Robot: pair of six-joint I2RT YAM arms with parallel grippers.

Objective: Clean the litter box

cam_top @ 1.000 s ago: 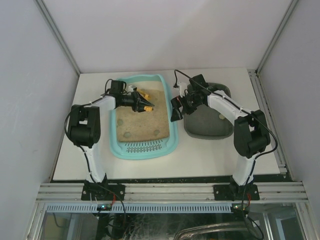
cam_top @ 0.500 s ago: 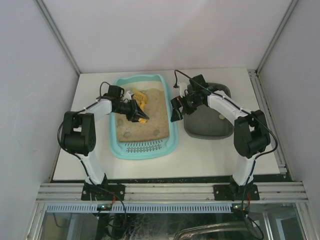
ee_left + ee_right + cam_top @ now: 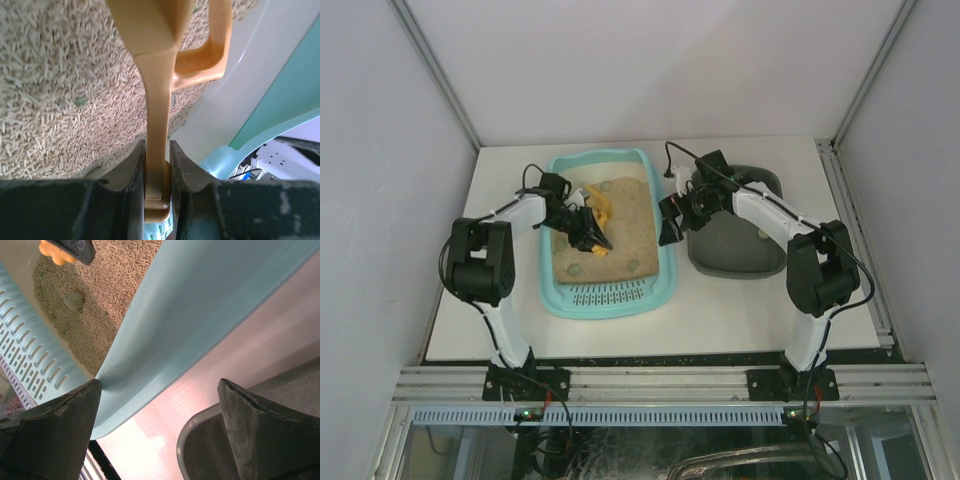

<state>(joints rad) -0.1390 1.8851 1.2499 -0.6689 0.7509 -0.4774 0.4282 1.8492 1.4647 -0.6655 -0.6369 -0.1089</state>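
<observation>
Litter box (image 3: 610,296), turquoise plastic, holds pellet litter (image 3: 60,90); left tool (image 3: 157,150) clamps orange scoop (image 3: 157,100), right tool (image 3: 159,385) gapes.

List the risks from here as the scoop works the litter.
1. The left gripper pinches the orange plastic scoop only at its thin handle end; digging could twist it loose.
2. The right gripper stands open by the rim of the light turquoise plastic litter box, not clamping it, so the box might slide toward the dark grey tray.
</observation>
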